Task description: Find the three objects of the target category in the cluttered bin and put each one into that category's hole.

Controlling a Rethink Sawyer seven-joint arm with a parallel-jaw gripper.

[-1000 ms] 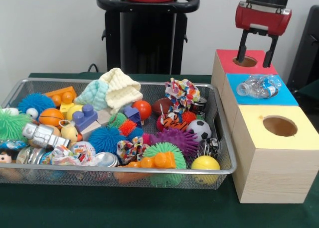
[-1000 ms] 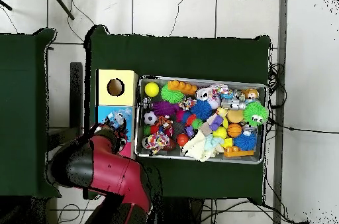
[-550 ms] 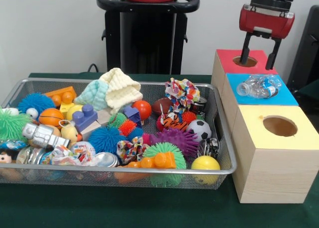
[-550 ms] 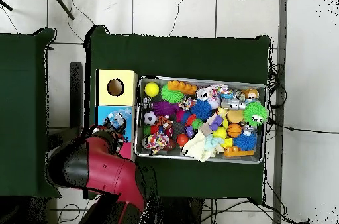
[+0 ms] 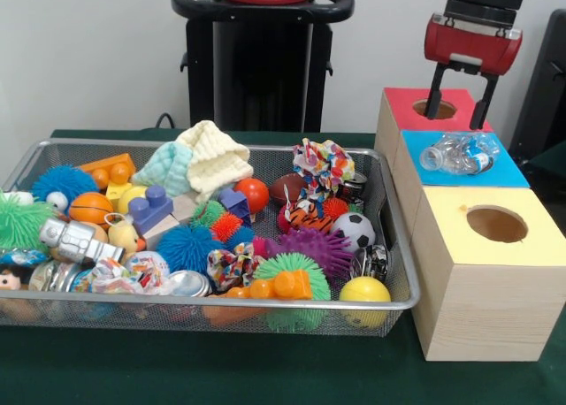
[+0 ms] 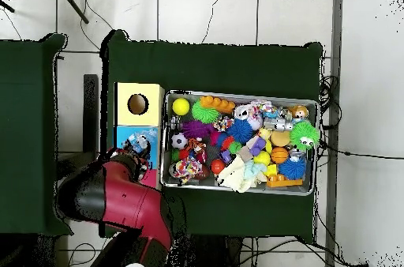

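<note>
Gripper [image 5: 459,97]: its two dark fingers [image 5: 434,92] are being held spread apart, nothing is being gripped between them, and they are being hung just over the bottle on the blue-topped box. Crushed plastic bottle [image 5: 459,152]: is being left lying on its side on the blue-topped box [image 5: 502,171], just below the gripper. Yellow-topped box [image 5: 482,281]: is being shown with its hole uncovered, next along at 6 o'clock. Wire mesh bin [image 5: 395,242]: is being kept beside the boxes at 8 o'clock, crowded with balls, blocks and cloths.
</note>
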